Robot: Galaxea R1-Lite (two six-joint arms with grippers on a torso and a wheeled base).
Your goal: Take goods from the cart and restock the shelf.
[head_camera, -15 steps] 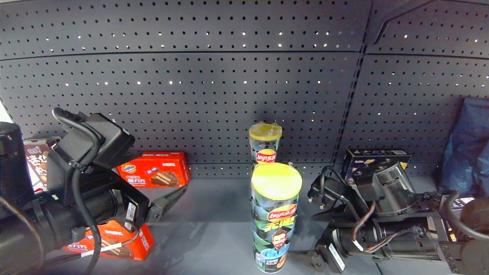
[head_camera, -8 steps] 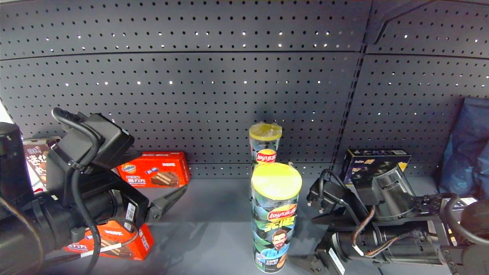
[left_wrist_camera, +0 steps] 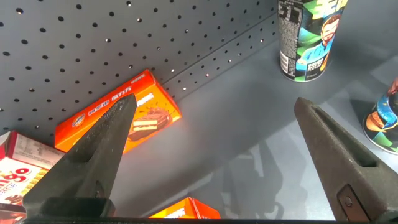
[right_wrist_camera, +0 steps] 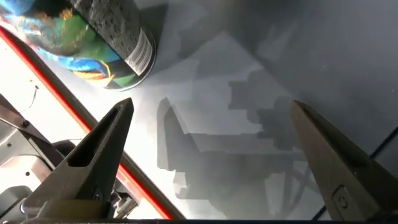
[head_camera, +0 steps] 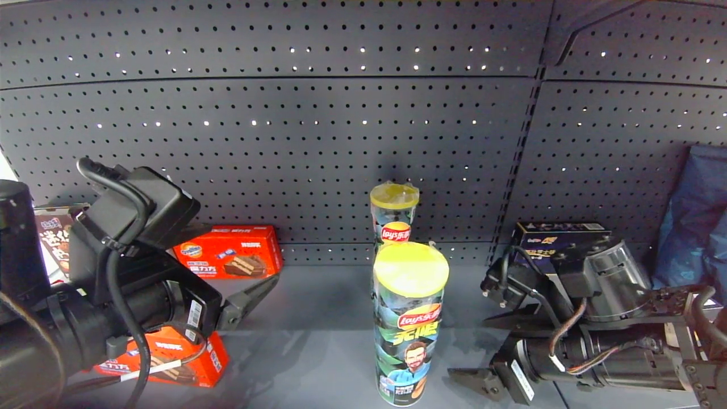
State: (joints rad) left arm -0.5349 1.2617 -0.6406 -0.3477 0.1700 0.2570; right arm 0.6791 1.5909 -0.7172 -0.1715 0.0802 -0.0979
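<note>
Pincer (head_camera: 468,347), right, slanting down by front can (head_camera: 408,329) (agape)

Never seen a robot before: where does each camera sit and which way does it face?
Head view: on the head, facing forward and down at the shelf; both arms show.
Left wrist view: on that wrist, facing the red box; left pincer frames it.
Right wrist view: on that wrist, facing down at the shelf; right pincer frames it.
Shared: all three show the front chip can.
</note>
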